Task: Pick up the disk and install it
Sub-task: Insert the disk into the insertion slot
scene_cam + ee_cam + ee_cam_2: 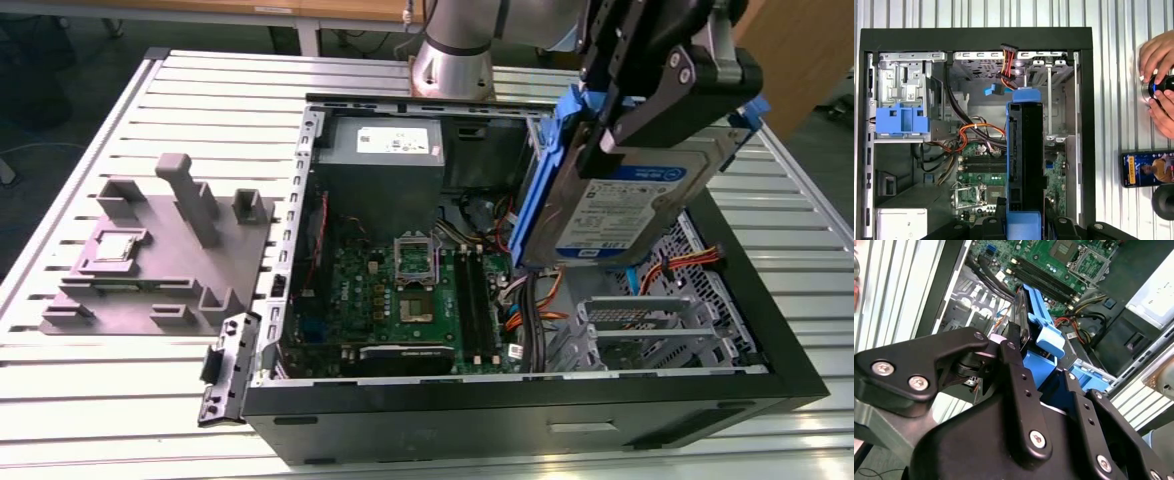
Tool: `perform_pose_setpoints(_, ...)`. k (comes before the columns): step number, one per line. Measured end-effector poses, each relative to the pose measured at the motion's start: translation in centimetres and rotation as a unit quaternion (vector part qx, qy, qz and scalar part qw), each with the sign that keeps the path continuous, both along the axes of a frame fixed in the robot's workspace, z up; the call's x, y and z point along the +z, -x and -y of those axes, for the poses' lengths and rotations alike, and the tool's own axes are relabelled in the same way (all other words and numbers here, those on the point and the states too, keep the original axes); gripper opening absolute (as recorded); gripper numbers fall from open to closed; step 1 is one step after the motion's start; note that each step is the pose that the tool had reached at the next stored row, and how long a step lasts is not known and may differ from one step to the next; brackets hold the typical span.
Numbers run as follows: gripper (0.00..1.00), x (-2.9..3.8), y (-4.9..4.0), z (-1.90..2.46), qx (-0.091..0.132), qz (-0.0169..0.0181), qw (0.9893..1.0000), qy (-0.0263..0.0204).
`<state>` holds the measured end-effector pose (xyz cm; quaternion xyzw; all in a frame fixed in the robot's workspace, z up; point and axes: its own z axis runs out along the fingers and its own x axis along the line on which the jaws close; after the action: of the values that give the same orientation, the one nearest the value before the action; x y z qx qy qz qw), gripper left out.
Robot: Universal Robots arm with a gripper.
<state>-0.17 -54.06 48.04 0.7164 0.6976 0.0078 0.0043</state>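
Slatted table [107, 385], open computer case [534, 405], gripper [609, 140] holding the disk [621, 215] above orange cables [974, 126] (grey fixture [160, 250] alongside)

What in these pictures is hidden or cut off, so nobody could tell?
Exterior view: the gripper covers the top of the disk.
First wrist view: the disk, seen edge-on, hides the part of the computer case behind it.
First wrist view: a person's hands are cut off by the picture's edge, and they partly cover the dark round object they hold.
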Motion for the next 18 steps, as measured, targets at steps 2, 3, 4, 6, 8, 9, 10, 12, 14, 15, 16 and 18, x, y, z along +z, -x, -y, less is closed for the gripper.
perform_pose_setpoints(2, 0.37, -0.11, -0.05, 0.46, 0.000, 0.0000, 1.0000, 0.0000)
perform_pose_setpoints(3, 0.37, -0.17, -0.06, 0.74, 0.000, 0.0000, 1.0000, -0.0001)
perform_pose_setpoints(4, 0.37, -0.24, -0.09, 0.98, 0.000, 0.0000, 1.0000, -0.0001)
perform_pose_setpoints(6, 0.37, -0.37, -0.29, 1.31, 0.000, 0.0000, 1.0000, 0.0000)
perform_pose_setpoints(8, 0.37, -0.52, -0.66, 1.52, 0.000, 0.0000, 1.0000, -0.0001)
perform_pose_setpoints(9, 0.37, -0.59, -0.89, 1.60, 0.000, 0.0000, 1.0000, -0.0001)
perform_pose_setpoints(10, 0.37, -0.65, -1.17, 1.67, 0.000, 0.0000, 1.0000, -0.0001)
perform_pose_setpoints(12, 0.37, -0.77, -1.76, 1.76, 0.000, 0.0000, 1.0000, -0.0001)
perform_pose_setpoints(14, 0.37, -0.86, -2.33, 1.84, 0.000, 0.0000, 1.0000, 0.0000)
perform_pose_setpoints(15, 0.37, -0.88, -2.44, 1.88, 0.000, 0.0000, 1.0000, 0.0000)
perform_pose_setpoints(16, 0.37, -0.89, -2.45, 1.89, 0.000, 0.0000, 1.0000, 0.0000)
perform_pose_setpoints(18, 0.37, -0.89, -2.45, 1.89, 0.000, 0.0000, 1.0000, 0.0000)
